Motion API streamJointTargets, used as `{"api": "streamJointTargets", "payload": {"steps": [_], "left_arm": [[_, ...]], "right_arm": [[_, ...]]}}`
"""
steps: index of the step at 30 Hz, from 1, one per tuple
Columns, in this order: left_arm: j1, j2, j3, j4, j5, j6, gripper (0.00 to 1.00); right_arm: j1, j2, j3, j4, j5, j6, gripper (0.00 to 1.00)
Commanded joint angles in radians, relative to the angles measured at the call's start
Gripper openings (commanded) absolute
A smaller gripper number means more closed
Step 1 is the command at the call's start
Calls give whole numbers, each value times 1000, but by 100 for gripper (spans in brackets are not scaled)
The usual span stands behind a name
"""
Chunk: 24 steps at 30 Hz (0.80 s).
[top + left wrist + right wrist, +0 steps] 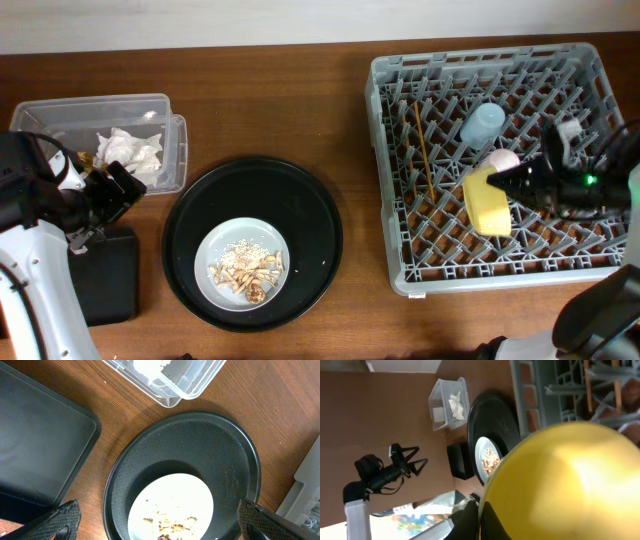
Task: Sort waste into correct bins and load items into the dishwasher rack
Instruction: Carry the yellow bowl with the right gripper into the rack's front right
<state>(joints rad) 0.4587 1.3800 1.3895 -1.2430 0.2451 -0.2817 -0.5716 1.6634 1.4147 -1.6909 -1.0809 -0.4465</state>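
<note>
1. Step, as judged: seating the bowl [487, 203] in the rack [400, 75]. The right gripper [510, 182] is pinched tight on what looks like the bowl's rim. The bowl sits tilted over the rack's front-middle pegs, just beside the pink cup [503, 158].
2. To do it well: lower the bowl between peg rows so its wall leans on the pegs, keep it off the pink cup, and let go only once it is seated. A thin-rim pinch may slip if the bowl is twisted.
3. The left gripper [115, 195] is spread fully wide and holds nothing. It hovers between the box [60, 112] and the black tray [105, 275].
4. Also in the rack: chopsticks [424, 150] lying along the lattice, and a blue cup [483, 124] at the back.
5. The plate [240, 232] with crumbs [247, 270] sits in the round tray [300, 210], not yet sorted. A tissue [128, 152] is in the box.
6. Materials:
   - Bowl: glossy yellow, smooth, rounded.
   - Rack: grey plastic, square, open lattice with upright pegs.
   - Box: clear, thin, with rounded corners.
   - Round tray: matte black with a fine grain.
   - Crumbs: pale, loose, dry-looking.
   - Tissue: white and crumpled.
</note>
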Motion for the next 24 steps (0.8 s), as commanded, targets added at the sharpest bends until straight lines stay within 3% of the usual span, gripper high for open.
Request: {"api": "streamJointTargets", "payload": {"steps": [1,12,20,24], "left_arm": [[5,-10,3,-1,-7,-10,99],[5,-10,3,-1,-7,-10,99],[5,-10,3,-1,-7,-10,100],[5,-10,3,-1,-7,-10,99]], "right_arm": [[-63,13,-69,4,-34,-110,4],[-136,192,-113,49,-23,-164,4],[-170,221,-113,54,-23,-167,4],[-243,221,-104,87,12,-123,11]]}}
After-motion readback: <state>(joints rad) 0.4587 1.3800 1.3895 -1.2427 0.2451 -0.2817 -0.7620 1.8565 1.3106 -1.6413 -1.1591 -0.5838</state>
